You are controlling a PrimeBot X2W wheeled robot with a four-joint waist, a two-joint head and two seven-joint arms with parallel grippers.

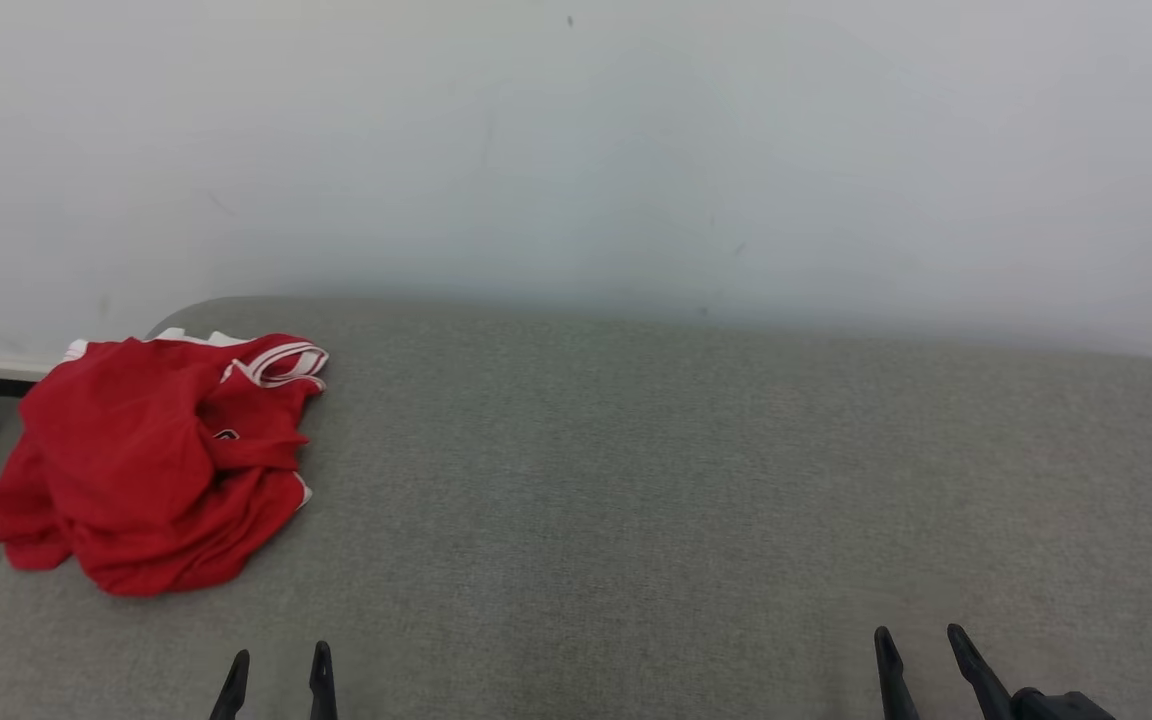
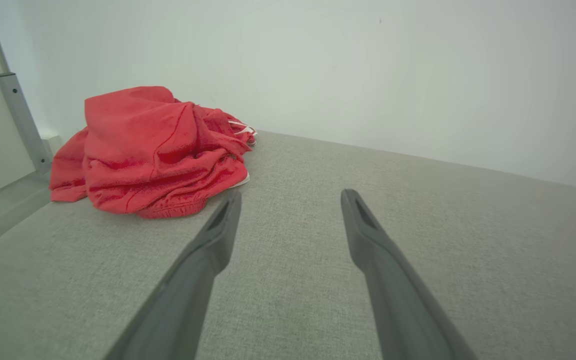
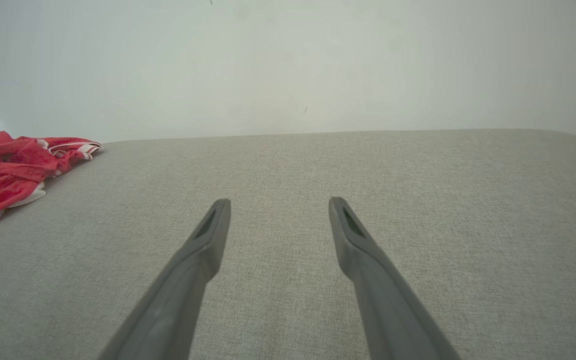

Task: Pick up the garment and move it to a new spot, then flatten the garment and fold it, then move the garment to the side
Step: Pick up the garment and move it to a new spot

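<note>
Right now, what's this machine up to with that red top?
Nothing is being handled yet. The red garment lies crumpled at the far left corner of the grey padded surface, near its edge. The left tool and right tool are both open and empty at the near side, the left one closer to the cloth.

Item count:
- One red garment (image 1: 151,465) is counted.
- One desk (image 1: 686,480), covered in grey cloth, is recorded.
- Two end effectors are listed: the left end effector (image 1: 281,652) and the right end effector (image 1: 918,632).
- Two dark fingers (image 2: 218,235) are counted on each, four in all.
- One white wall (image 1: 576,150) is noted.
</note>
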